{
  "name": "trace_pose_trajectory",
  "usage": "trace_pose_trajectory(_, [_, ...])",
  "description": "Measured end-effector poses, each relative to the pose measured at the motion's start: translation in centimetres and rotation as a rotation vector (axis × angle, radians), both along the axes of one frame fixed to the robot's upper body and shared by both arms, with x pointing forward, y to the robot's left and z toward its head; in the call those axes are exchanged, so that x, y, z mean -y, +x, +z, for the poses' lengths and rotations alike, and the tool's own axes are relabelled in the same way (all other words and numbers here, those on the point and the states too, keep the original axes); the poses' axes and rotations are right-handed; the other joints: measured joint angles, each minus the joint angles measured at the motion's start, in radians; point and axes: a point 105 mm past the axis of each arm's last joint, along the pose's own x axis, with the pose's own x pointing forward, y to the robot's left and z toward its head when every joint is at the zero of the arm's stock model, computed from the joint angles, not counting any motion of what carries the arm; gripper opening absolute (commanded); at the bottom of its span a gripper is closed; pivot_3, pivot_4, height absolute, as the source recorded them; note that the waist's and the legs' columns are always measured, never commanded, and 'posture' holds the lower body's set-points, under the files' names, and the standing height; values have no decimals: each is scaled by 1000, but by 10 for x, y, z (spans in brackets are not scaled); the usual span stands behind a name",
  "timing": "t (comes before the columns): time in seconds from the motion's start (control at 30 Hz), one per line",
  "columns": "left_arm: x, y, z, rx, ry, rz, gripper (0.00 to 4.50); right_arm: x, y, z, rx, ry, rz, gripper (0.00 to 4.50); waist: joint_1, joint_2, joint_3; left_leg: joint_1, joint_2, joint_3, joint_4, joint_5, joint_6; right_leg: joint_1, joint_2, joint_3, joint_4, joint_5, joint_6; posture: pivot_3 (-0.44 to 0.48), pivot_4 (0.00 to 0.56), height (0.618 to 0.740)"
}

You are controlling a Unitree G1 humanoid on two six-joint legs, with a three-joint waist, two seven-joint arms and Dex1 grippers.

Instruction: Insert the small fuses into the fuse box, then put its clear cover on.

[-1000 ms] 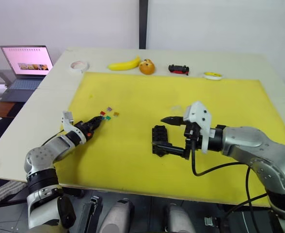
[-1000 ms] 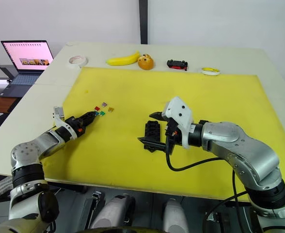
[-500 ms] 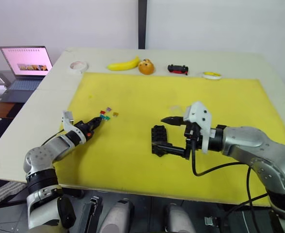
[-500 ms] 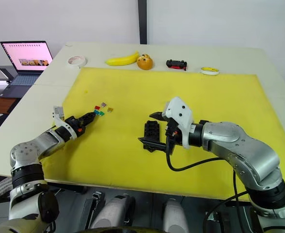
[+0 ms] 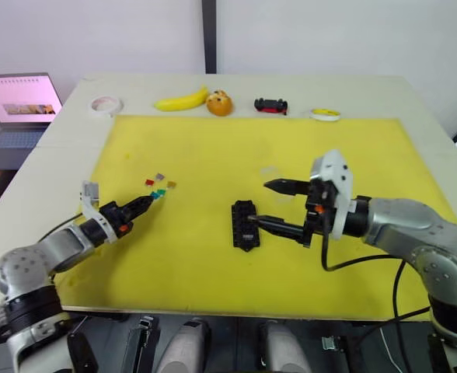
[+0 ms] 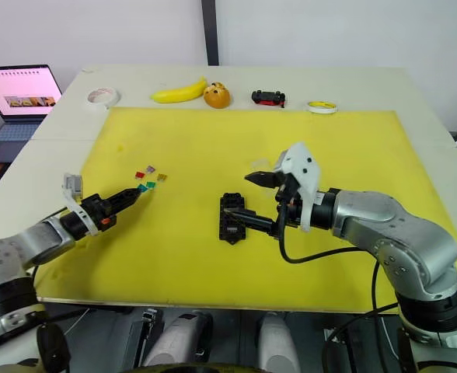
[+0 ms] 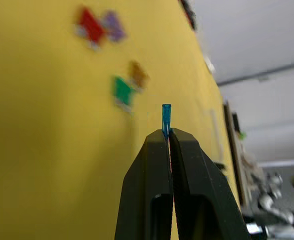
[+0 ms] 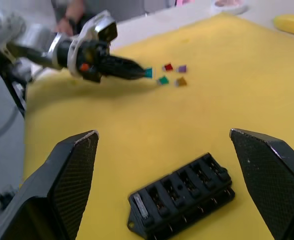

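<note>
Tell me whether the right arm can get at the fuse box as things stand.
Probably yes. The right gripper hangs with its jaws wide open above the fuse box, and nothing lies between them. The left gripper is off by the loose fuses.

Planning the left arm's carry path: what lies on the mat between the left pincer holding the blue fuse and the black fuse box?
Bare yellow foam mat, seen in the right eye view, between the left pincer and the black plastic fuse box.
</note>
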Motion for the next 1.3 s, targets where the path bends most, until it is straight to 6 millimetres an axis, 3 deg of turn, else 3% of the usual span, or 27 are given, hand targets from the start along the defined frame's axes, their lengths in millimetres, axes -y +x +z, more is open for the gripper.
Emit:
trace_pose_trajectory(0.2, [31, -17, 54, 192, 7, -229, 49, -8, -1, 9, -110, 143, 27, 4500, -2, 0, 0, -6, 0, 0, 1, 2, -4, -8, 0, 0, 4, 0, 0, 0, 150, 740])
trace_pose_trajectory(0.37, [81, -22, 76, 273, -118, -407, 49, -16, 3, 21, -173, 260, 19, 4500, -1, 0, 0, -6, 0, 0, 2, 3, -5, -9, 0, 1, 7, 0, 0, 0, 150, 740])
trace_pose_trajectory(0.5, [100, -27, 86, 303, -157, -475, 49, -18, 8, 24, -213, 304, -13, 4500, -7, 0, 0, -6, 0, 0, 2, 4, -6, -11, 1, 2, 11, 0, -1, 0, 150, 740])
trace_pose_trajectory(0.6, [108, -29, 89, 300, -172, -507, 49, -19, 9, 26, -235, 345, -28, 4500, -16, 0, 0, -6, 1, 0, 2, 5, -6, -11, 1, 2, 12, 0, -1, 0, 150, 740])
trace_pose_trajectory(0.7, [114, -29, 87, 290, -176, -529, 0, -24, 8, 28, -263, 375, -18, 3707, -24, 0, 0, -6, 0, 1, 2, 5, -5, -11, 2, 2, 12, 0, -1, 0, 150, 740])
trace_pose_trajectory(0.77, [118, -29, 86, 285, -180, -536, 0, -27, 7, 30, -274, 394, -14, 2790, -26, 0, 0, -6, 0, 1, 2, 5, -5, -11, 3, 2, 12, 0, -1, 0, 150, 740])
trace_pose_trajectory(1.3, [120, -24, 89, 290, -225, -515, 0, -30, 6, 35, -339, 453, -29, 2790, -25, 0, 0, -6, 1, 1, 2, 6, -5, -11, 4, 3, 12, 0, -1, 0, 150, 740])
